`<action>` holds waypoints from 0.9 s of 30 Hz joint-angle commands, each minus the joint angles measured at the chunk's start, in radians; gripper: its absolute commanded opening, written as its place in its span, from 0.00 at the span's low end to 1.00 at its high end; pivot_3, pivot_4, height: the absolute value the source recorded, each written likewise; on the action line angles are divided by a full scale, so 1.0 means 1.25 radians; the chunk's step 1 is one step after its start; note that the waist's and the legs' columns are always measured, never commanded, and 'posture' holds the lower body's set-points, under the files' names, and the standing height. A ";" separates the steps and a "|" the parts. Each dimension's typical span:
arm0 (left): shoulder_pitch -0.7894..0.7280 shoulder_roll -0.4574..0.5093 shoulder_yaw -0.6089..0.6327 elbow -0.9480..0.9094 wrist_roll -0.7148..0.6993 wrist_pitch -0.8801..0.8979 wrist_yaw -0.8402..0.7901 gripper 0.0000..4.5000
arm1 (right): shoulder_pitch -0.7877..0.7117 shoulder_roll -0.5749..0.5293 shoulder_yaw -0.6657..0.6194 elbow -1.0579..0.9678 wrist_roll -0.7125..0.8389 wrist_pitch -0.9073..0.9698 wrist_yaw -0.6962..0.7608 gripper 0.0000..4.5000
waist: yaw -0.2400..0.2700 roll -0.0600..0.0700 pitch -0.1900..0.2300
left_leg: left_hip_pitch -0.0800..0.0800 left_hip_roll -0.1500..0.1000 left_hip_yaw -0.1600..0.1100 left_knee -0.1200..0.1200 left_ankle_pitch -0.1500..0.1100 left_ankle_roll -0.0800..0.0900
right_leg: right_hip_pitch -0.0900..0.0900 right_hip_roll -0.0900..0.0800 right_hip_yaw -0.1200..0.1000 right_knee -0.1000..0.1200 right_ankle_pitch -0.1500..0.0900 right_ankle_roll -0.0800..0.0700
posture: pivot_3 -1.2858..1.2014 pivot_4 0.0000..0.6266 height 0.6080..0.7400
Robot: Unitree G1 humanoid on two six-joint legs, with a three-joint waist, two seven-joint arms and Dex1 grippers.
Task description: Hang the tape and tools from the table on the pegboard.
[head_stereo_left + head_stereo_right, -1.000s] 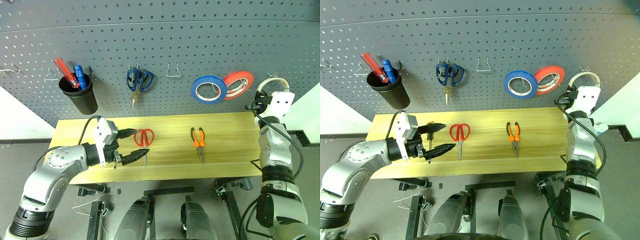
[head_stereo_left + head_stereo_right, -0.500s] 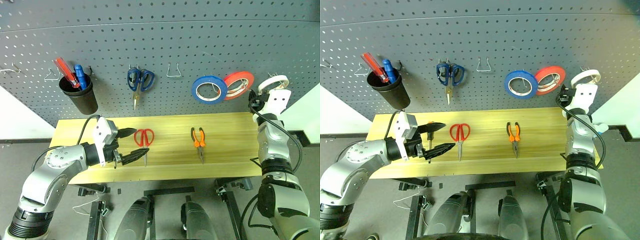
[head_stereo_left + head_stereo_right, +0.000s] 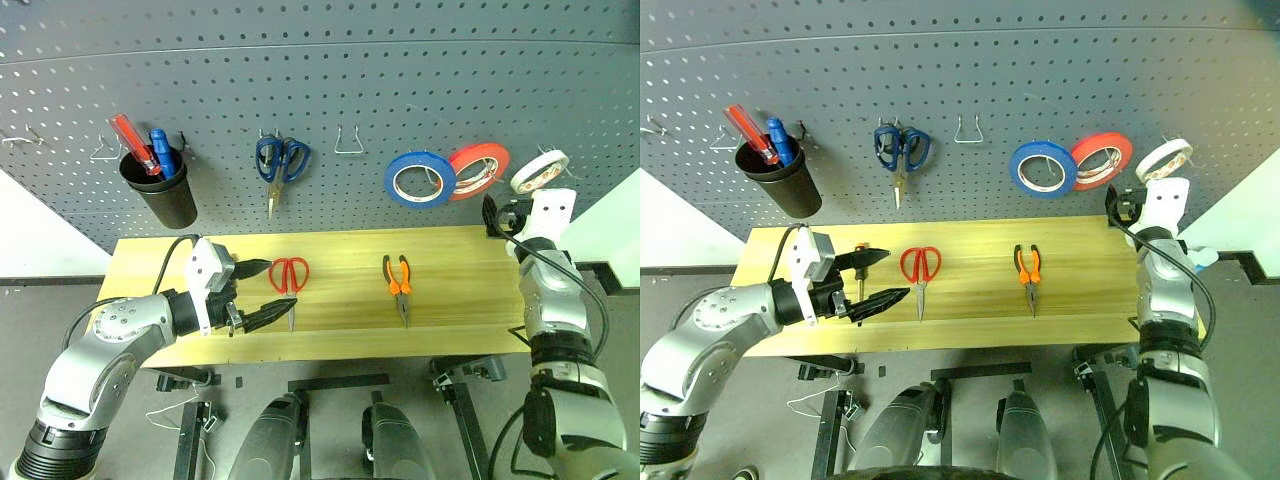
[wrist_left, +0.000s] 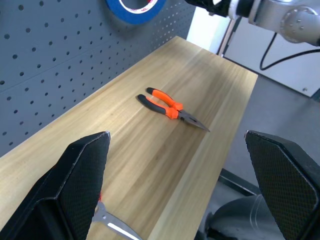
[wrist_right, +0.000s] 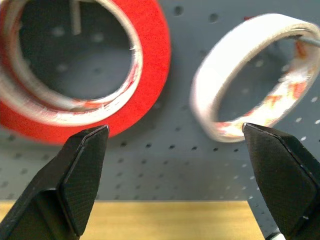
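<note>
Grey pegboard (image 3: 400,90) carries the tape (image 5: 250,90) on a hook, just beyond the right gripper (image 5: 175,175), whose fingers are spread wide, holding nothing, forearm raised.

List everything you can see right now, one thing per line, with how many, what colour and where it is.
pegboard: one, dark grey, upright behind the table.
table: one, light yellowish wood, below the pegboard.
whitish tape: one, cream, hanging on the pegboard at the far right.
red tape roll: one, red, on the pegboard beside the whitish tape.
blue tape roll: one, blue, on the pegboard, overlapping the red roll.
blue scissors: one pair, hanging on the pegboard.
black cup: one, on the pegboard at left, holding a red and a blue item.
red scissors: one pair, on the table.
pliers: one, orange and black, on the table.
screwdriver: one, on the table behind the left claw.
left claw: black, open, over the table.
right claw: black, open, facing the tapes.
</note>
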 commanded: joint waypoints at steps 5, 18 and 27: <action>0.092 0.017 0.050 -0.058 0.001 -0.037 -0.013 1.00 | 0.163 0.005 -0.002 -0.365 0.039 0.231 -0.009 0.99 | -0.001 0.000 0.000 | 0.000 0.000 0.000 -0.001 -0.001 0.002 | -0.001 0.000 0.001 0.000 0.000 0.000 | 0.54 0.32 1.00; 0.188 0.007 0.064 -0.059 0.034 -0.084 0.008 1.00 | 0.236 0.048 0.038 -0.624 0.062 0.522 -0.041 0.99 | 0.000 0.000 0.000 | 0.000 0.001 0.000 -0.001 -0.002 0.003 | -0.001 0.000 0.001 0.000 0.000 -0.001 | 0.53 0.32 1.00; 0.209 -0.004 0.090 -0.076 0.026 -0.093 0.015 1.00 | 0.217 0.067 0.076 -0.655 0.063 0.611 -0.043 0.99 | 0.000 0.000 0.000 | 0.000 0.001 0.000 -0.001 -0.002 0.003 | -0.002 0.000 0.001 0.000 0.000 -0.001 | 0.54 0.31 1.00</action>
